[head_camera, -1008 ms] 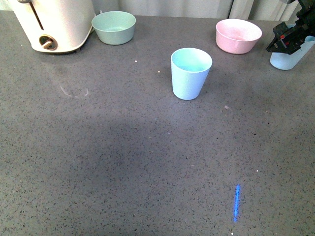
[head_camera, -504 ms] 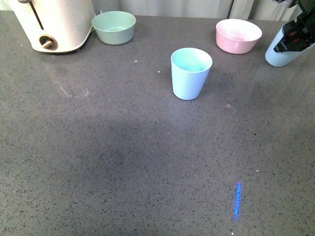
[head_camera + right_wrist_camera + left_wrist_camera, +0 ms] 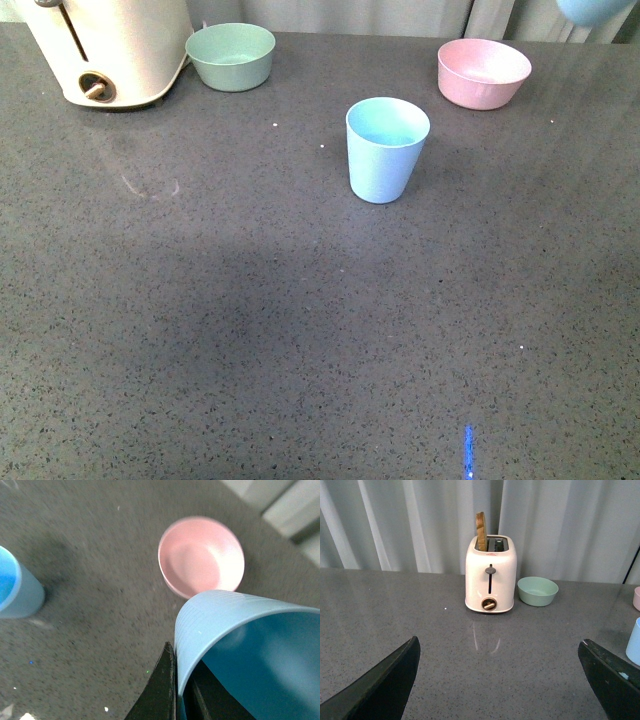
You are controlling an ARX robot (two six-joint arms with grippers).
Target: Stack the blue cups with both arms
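One pale blue cup [image 3: 387,148] stands upright in the middle of the grey table; it also shows in the right wrist view [image 3: 15,587] and at the edge of the left wrist view [image 3: 634,642]. The second blue cup [image 3: 245,650] is pinched at its rim by my right gripper [image 3: 175,690], one finger outside, one inside. It is lifted high; only its base [image 3: 592,10] shows in the front view's top right corner. My left gripper [image 3: 502,677] is open and empty, high over the table, facing the toaster.
A cream toaster [image 3: 110,50] with a slice in it stands at the back left, a sage-green bowl [image 3: 231,55] beside it. A pink bowl [image 3: 484,72] sits back right, below the lifted cup [image 3: 201,555]. Curtains hang behind the table.
My right gripper has lifted the second cup off the table at the far right and carried it up, almost out of the front view. The standing cup has not moved.
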